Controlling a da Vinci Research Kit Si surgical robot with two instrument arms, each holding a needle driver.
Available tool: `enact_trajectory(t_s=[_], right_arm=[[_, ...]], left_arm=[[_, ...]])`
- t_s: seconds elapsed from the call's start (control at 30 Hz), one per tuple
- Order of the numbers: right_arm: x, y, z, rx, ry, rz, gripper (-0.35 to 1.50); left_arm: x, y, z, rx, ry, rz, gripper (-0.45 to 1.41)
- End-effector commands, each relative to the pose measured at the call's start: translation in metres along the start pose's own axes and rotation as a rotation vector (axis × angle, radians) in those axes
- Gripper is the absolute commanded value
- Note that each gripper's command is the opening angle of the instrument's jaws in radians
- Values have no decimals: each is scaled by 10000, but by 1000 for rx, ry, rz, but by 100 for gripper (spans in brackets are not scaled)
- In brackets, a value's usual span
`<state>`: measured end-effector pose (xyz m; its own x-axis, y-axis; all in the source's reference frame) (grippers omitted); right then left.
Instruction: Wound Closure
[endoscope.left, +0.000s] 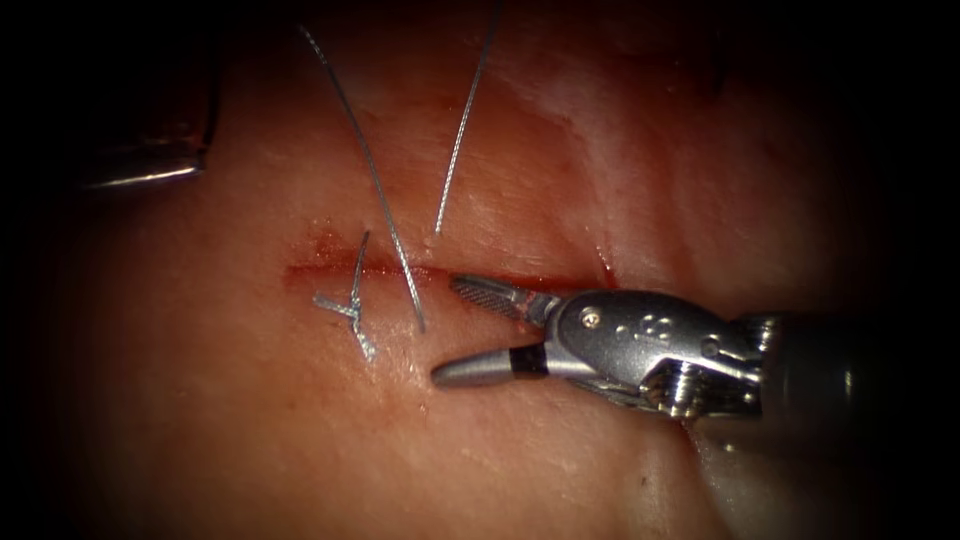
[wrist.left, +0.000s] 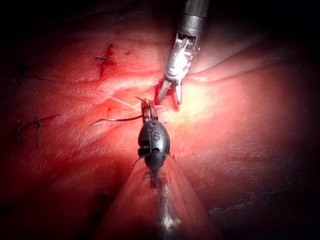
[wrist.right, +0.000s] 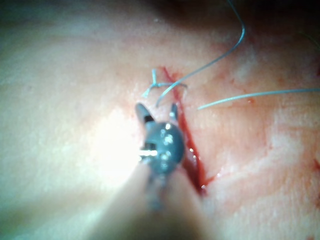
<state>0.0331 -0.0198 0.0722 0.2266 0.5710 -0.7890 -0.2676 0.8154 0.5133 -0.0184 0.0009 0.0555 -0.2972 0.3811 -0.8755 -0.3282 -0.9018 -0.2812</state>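
two pincers, two long threads, one tied knot with short cut ends sitting across the cut toward the tissue's left edge. the cut runs left-right, with red fluid along it. one thread crosses the cut right in front of the right pincer; the second thread ends just above it. the right pincer is wide open and holds nothing. the left pincer is clamped on the needle near one end; its curve sticks out sideways over the tissue, apparently not in it. shiny metal bit near the far left corner, can't tell what.
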Motion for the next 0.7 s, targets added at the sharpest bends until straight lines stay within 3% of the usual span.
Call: enact_trajectory(t_s=[0.03,0.17,0.23,0.3,0.33,0.5,0.7], right_arm=[[-3,0,14,10,0,-2,93],[-2,-1,26,17,-1,-3,66],[-3,-2,32,32,-3,-4,32],[-3,-4,34,52,-5,-5,-21],[-4,-5,34,66,-13,-7,-35],[-5,-12,23,92,-42,-12,-35],[-7,-39,-18,142,-79,-15,-35]], left_arm=[[-5,1,6,-2,2,-1,-45],[-5,3,8,-8,4,-1,-45],[-4,5,9,-15,7,0,-45],[-4,7,11,-19,9,0,-45],[-5,7,12,-21,10,1,-45],[-8,13,17,-56,25,6,-45],[-12,17,15,-90,82,10,-45]])
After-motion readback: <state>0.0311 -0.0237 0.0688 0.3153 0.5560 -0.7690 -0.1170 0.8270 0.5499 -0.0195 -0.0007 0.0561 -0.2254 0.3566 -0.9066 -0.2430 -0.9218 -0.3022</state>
